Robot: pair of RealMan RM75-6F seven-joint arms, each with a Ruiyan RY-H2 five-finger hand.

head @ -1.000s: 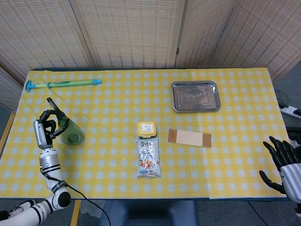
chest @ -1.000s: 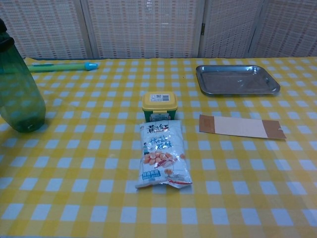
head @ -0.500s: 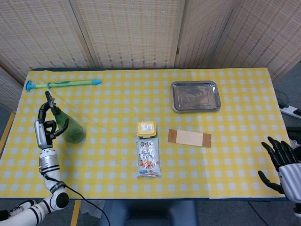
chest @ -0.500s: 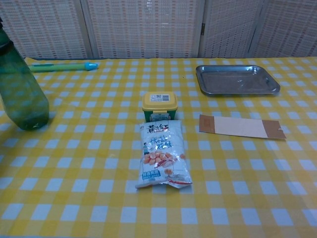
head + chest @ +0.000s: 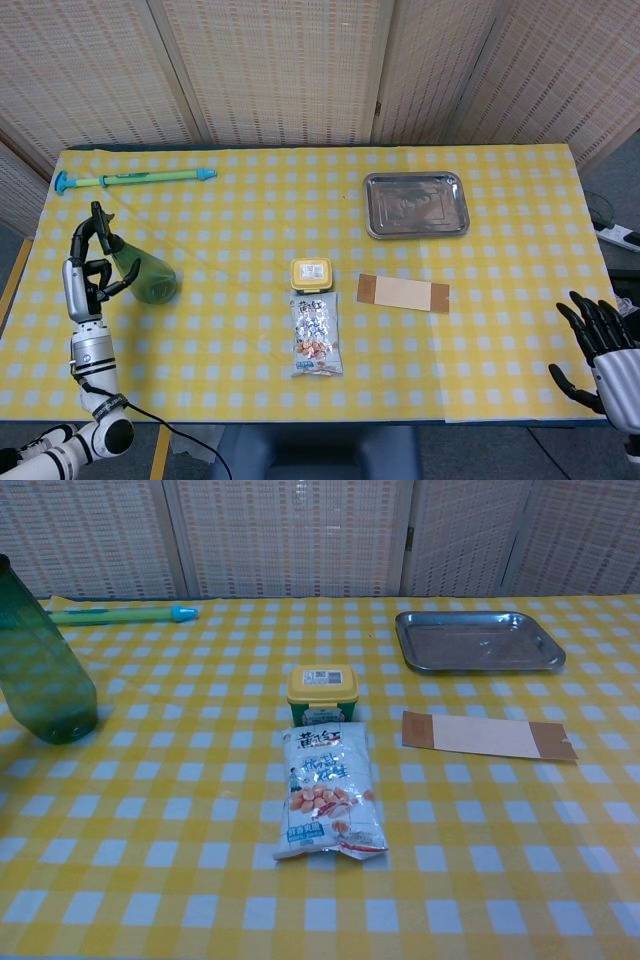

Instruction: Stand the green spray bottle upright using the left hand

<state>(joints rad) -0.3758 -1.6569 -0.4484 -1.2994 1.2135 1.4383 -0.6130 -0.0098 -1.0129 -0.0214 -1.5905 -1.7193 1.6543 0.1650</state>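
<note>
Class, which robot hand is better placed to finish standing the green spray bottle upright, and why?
The left robot hand. It already grips the green spray bottle near its top at the table's left edge. The right robot hand hangs open off the far right edge, holding nothing, with the whole table between.

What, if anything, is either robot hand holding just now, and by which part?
The left robot hand grips the green spray bottle near its neck; the right robot hand holds nothing.

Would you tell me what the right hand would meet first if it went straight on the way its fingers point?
The right hand is open off the table's near right corner, fingers pointing up and left. Going on, it would likely pass above the tablecloth and first meet the screen behind the table; depth is unclear.
</note>
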